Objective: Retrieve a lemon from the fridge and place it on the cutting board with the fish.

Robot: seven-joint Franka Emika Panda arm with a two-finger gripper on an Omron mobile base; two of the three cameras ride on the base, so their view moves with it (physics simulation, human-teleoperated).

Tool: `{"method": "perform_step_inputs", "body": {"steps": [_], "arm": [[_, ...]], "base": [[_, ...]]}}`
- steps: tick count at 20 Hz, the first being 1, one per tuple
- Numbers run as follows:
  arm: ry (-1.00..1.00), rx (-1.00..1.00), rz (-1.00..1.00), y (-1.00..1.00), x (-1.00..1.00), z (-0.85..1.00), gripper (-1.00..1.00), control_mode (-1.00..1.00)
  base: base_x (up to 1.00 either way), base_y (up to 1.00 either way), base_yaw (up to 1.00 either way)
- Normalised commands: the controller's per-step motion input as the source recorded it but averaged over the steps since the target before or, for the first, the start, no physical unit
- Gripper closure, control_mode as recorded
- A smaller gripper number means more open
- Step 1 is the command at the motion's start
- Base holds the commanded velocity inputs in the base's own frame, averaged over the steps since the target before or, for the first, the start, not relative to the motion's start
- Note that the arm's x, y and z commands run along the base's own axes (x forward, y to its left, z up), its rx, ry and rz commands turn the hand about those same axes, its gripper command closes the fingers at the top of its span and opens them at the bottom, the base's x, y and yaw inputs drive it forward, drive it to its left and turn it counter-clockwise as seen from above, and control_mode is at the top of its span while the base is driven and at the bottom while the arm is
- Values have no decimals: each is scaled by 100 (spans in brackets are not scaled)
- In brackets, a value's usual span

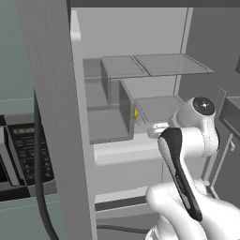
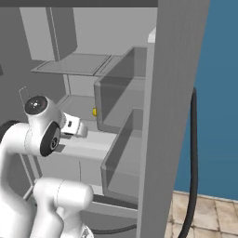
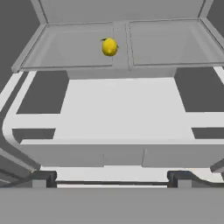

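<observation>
Fridge [image 1: 56,117] doors stand open for access; the gripper [image 3: 109,177], jaws spread wide and empty, faces the shelved lemon [image 3: 109,47].

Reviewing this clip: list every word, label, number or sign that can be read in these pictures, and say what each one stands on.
No text can be read.
Microwave keypad: rows of pale marks, too blurred to read.
Fridge doors, shelves and walls: no lettering.
Lemon: no label.
</observation>
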Motion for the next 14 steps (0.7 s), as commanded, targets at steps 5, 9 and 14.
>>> {"method": "perform_step_inputs", "body": {"steps": [5, 9, 14], "arm": [[-2, -3, 2, 0, 19, 39, -100, -100], [-3, 0, -1, 0, 32, 6, -100, -100], [-1, 0, -3, 0, 70, -1, -100, -100]], "base": [[0, 0, 0], [0, 0, 0], [0, 0, 0]]}}
